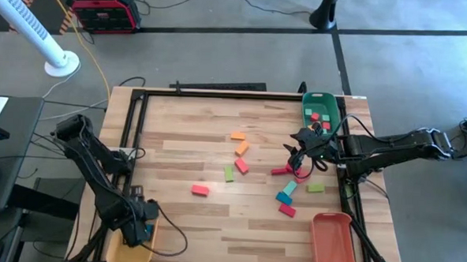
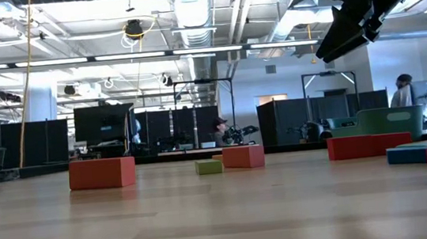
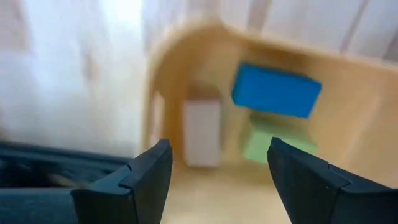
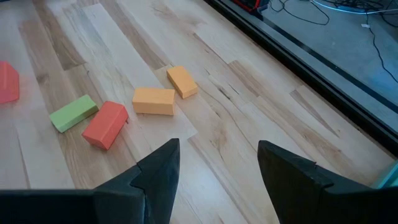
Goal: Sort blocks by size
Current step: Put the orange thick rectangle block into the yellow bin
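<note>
Several blocks lie on the wooden table: two orange, red, green, teal and a red bar. My right gripper hangs open and empty above the red bar; in its wrist view the orange blocks, a red block and a green block lie ahead of it. My left gripper is open and empty over the yellow tray, which holds a blue, a pale and a green block.
A green tray with red and teal blocks sits at the far right corner. An orange tray sits at the near right corner. A black frame runs along the table's left, far and right edges. Bare wood lies at the far left.
</note>
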Action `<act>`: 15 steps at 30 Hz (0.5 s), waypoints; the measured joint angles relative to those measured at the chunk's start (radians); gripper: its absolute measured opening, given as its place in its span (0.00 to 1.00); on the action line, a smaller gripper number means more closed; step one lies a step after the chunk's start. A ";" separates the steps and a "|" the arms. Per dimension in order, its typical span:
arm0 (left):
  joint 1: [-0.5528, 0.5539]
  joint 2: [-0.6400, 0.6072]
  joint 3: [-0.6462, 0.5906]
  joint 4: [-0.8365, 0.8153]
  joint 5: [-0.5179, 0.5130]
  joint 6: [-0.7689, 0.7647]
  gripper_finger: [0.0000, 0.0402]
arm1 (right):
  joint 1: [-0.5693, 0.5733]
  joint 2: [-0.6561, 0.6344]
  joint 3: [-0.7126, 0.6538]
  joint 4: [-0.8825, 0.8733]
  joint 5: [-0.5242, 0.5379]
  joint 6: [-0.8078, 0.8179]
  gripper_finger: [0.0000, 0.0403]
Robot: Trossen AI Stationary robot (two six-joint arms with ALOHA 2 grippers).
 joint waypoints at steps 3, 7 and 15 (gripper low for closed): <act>0.040 0.000 0.043 -0.069 -0.108 0.099 0.63 | 0.000 0.000 0.000 0.000 0.000 0.000 0.61; 0.114 -0.001 0.067 -0.090 -0.305 0.278 0.63 | 0.000 0.000 0.000 0.000 0.000 0.000 0.61; 0.405 0.000 0.021 0.065 -0.423 0.707 0.63 | 0.000 0.000 0.000 0.000 0.000 0.000 0.61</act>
